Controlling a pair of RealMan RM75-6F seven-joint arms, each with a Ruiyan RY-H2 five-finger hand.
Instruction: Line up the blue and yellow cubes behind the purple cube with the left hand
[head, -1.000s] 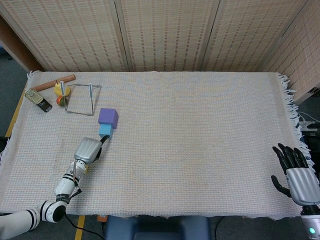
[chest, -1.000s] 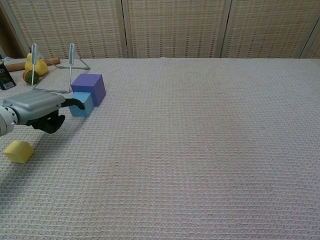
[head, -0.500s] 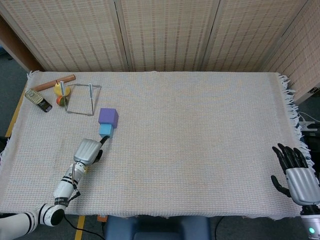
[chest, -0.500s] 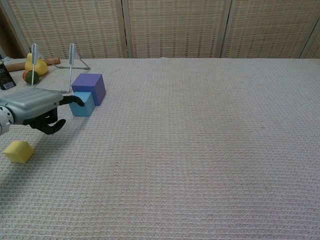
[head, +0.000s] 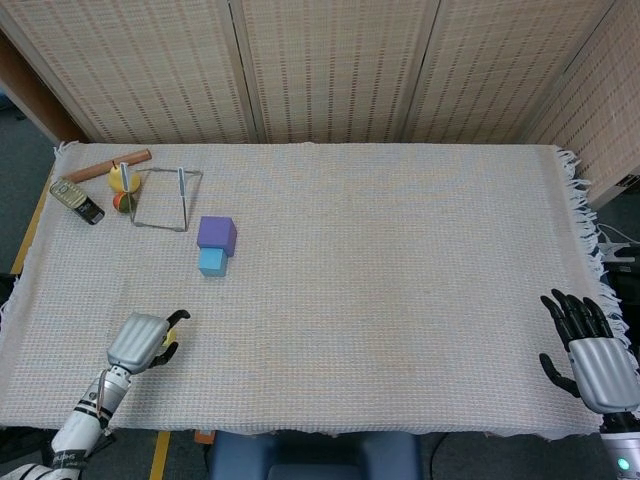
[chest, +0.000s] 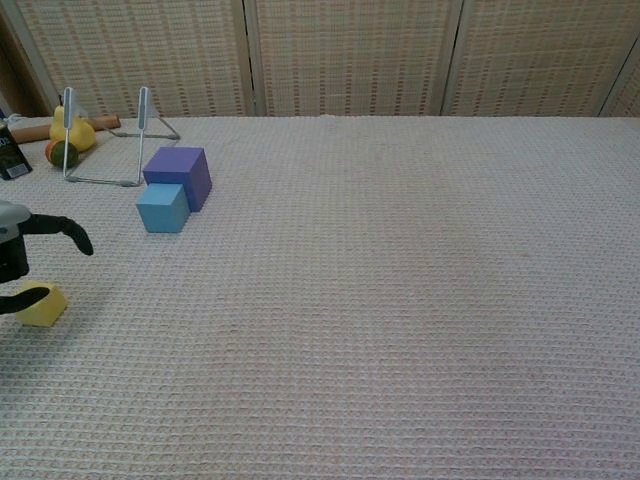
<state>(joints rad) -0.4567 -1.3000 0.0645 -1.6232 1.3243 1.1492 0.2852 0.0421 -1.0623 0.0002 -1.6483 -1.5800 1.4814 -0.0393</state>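
1. The left hand is hovering open-fingered over the small yellow cube, gripping nothing.
2. That cube is lying directly beneath it, well short of the blue cube touching the purple cube.

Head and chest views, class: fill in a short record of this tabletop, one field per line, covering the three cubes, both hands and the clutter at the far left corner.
purple cube: on the cloth, left half of the table
blue cube: touching the purple cube's near side
yellow cube: apart from the other two, near the front left edge
left hand: over the yellow cube, fingers open, gripping nothing
right hand: fingers spread, holding nothing, front right corner
far left corner: wire rack, toy fruit, wooden stick, jar with a dark label
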